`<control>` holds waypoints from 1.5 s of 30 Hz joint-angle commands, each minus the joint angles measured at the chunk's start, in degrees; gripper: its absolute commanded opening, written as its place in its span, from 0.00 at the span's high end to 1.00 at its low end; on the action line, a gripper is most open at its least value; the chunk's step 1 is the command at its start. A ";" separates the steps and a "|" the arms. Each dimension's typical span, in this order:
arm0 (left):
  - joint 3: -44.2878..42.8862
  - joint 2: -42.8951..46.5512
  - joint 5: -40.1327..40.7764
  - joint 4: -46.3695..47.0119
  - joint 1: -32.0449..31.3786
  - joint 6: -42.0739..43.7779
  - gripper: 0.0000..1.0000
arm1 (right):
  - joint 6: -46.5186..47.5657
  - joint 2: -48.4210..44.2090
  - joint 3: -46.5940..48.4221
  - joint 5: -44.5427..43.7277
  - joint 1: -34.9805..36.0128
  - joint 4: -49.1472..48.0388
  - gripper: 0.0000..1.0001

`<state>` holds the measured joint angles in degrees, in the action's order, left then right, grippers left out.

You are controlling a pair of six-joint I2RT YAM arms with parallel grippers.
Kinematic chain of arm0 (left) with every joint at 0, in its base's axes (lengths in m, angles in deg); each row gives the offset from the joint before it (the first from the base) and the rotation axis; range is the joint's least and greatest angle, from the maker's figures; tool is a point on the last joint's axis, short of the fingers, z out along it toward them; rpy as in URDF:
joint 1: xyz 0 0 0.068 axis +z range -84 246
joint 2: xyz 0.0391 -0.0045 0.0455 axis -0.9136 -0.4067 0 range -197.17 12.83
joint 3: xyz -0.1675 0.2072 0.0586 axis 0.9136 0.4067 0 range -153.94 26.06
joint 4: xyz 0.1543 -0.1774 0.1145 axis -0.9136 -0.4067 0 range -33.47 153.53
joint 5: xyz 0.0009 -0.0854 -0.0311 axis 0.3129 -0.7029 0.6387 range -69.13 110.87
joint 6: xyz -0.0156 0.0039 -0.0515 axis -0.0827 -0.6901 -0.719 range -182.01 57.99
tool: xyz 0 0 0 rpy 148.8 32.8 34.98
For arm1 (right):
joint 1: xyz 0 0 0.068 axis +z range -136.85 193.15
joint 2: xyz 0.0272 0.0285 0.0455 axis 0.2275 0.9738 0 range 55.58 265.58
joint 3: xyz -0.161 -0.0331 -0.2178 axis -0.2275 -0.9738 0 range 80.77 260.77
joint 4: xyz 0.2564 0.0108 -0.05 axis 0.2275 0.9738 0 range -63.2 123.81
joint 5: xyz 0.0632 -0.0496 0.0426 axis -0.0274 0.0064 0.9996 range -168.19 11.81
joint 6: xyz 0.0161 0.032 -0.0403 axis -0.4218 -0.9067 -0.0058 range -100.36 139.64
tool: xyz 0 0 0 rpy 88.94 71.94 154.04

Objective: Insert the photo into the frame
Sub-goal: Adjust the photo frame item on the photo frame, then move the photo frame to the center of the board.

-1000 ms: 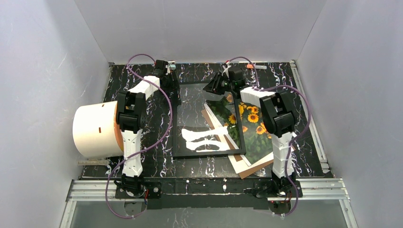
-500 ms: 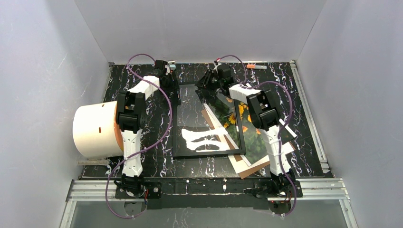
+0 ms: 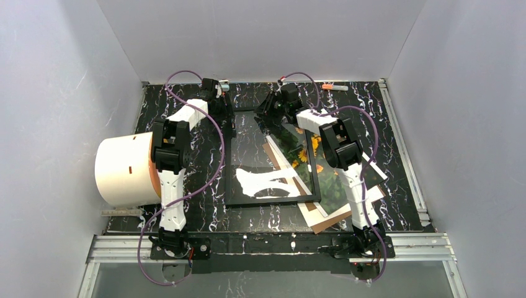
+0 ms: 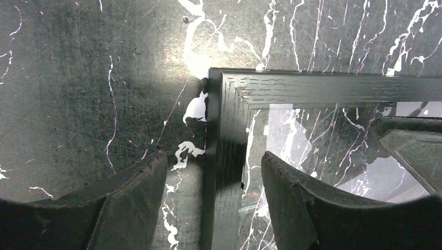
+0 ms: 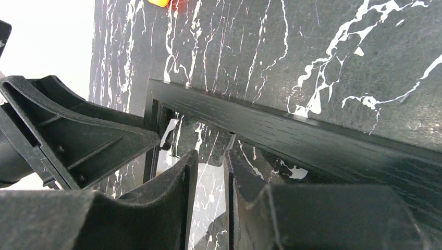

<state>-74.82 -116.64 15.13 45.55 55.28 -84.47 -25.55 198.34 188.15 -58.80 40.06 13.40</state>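
Overhead view: even, diffuse light, white walls point(image 3: 260, 37) bright, shadows soft. The glass of the frame point(image 3: 273, 201) throws back pale glare.
Left wrist view: hot spot on desk point(image 4: 195, 60), lower corners dark, left gripper point(image 4: 211, 159) soft-focused.
Right wrist view: top-left corner blown white, right gripper point(image 5: 211, 156) blurred.

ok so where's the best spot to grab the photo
The photo is best pinched by its near white-bordered corner, coming from the near right: it lies flat on the backing board, its left part under the frame, so probably only that end is free.
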 commanded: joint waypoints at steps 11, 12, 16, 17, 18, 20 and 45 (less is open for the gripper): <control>-1.07 4.62 -5.37 -4.79 -0.13 -1.01 0.18 | 2.40 -23.09 -11.42 0.36 -4.53 -2.50 0.56; -0.25 5.31 -5.08 -4.80 -0.16 -1.01 0.18 | 2.78 -24.67 -13.41 -0.10 -5.24 -1.20 0.56; 4.04 8.80 -3.97 -4.70 -0.10 -0.80 0.16 | 5.93 -31.36 -19.88 -2.55 -7.86 4.84 0.53; 5.26 9.71 -3.86 -4.72 -0.15 -0.69 0.15 | 6.95 -32.86 -21.40 -3.39 -8.46 6.89 0.52; 6.39 10.73 -3.71 -4.62 -0.13 -0.66 0.15 | 8.01 -34.42 -22.79 -4.09 -9.02 8.83 0.52; 8.98 12.89 -3.43 -4.63 -0.17 -0.62 0.15 | 10.31 -37.29 -25.45 -5.94 -9.98 12.47 0.51; 30.32 25.93 -11.23 -4.52 -0.16 -0.96 0.22 | 16.38 -51.65 -43.50 -14.15 -10.61 39.37 0.22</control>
<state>-47.11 -95.24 6.93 42.91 55.26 -86.35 -10.43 148.61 147.16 -69.44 29.38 46.84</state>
